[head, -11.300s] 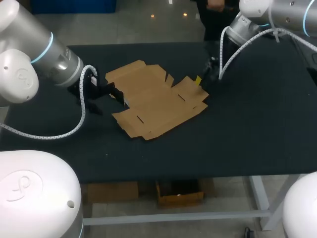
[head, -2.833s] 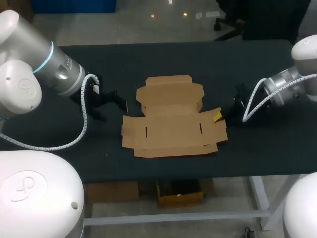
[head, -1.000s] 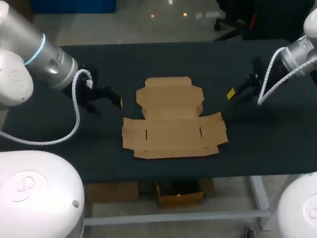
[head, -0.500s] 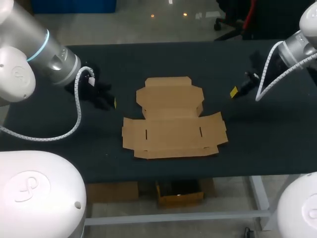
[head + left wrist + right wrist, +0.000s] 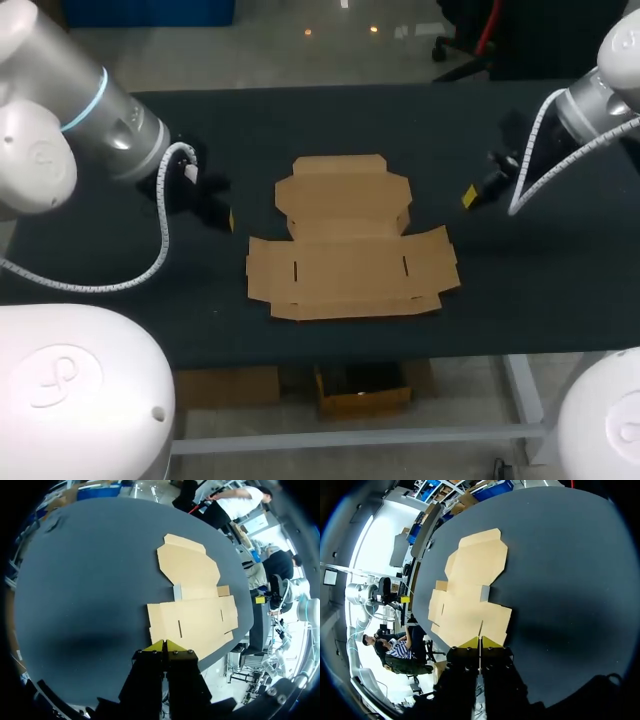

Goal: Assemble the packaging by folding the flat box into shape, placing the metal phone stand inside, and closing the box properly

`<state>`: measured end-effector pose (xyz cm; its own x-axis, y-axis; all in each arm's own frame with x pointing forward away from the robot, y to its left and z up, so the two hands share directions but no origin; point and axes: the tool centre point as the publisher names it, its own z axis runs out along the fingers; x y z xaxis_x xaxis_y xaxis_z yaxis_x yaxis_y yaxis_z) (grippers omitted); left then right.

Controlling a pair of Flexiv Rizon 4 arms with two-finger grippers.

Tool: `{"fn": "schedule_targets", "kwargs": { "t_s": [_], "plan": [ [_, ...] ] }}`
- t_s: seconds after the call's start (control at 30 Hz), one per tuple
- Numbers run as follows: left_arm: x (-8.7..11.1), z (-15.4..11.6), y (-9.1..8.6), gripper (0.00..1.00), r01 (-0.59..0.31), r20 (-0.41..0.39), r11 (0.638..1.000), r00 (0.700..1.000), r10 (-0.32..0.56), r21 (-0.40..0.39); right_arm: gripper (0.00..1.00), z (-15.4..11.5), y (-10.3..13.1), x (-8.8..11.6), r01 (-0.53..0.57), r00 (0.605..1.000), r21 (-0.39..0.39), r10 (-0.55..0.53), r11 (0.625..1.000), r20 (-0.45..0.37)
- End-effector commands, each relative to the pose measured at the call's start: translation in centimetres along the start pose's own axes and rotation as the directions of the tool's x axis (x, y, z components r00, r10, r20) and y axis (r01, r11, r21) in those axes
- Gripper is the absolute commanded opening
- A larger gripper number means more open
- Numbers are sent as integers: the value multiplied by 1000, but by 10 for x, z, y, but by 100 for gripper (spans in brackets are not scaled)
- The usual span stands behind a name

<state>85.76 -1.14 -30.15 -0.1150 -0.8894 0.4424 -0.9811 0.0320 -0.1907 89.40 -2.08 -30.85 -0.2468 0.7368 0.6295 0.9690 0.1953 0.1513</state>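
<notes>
Head view: we see the flat box (image 5: 345, 240) lying unfolded mid-desk (image 5: 330, 120). Our left pincer (image 5: 228, 217) is at its 9 o'clock and our right pincer (image 5: 468, 196) at its 2 o'clock, both apart from the cardboard. In the wrist views we see each pincer clenched on nothing, yellow tips together, with the box ahead of them.

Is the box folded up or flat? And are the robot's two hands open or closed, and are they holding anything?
box: unfolded, lying spread out on the table, not folded into shape yet.
left hand: shut, holding nothing, beside the box and not touching it.
right hand: shut, holding nothing, on the box's other side and not touching it.
</notes>
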Motion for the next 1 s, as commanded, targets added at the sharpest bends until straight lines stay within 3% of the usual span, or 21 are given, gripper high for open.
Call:
{"fn": "schedule_targets", "kwargs": {
  "t_s": [0.03,0.3,1.0],
  "plan": [
    [3,-5,13,0,11,23,1000,1000,-11,14,0,-8,-14,1,-7,1000,-17,8,1000,12],
    [3,-10,32,0,43,38,999,998,-44,23,0,-13,-32,-7,-40,999,-21,40,999,4],
    [-2,-21,50,0,95,26,995,995,-96,27,0,-20,-52,-16,-84,996,-9,84,996,9]
  ]
}}
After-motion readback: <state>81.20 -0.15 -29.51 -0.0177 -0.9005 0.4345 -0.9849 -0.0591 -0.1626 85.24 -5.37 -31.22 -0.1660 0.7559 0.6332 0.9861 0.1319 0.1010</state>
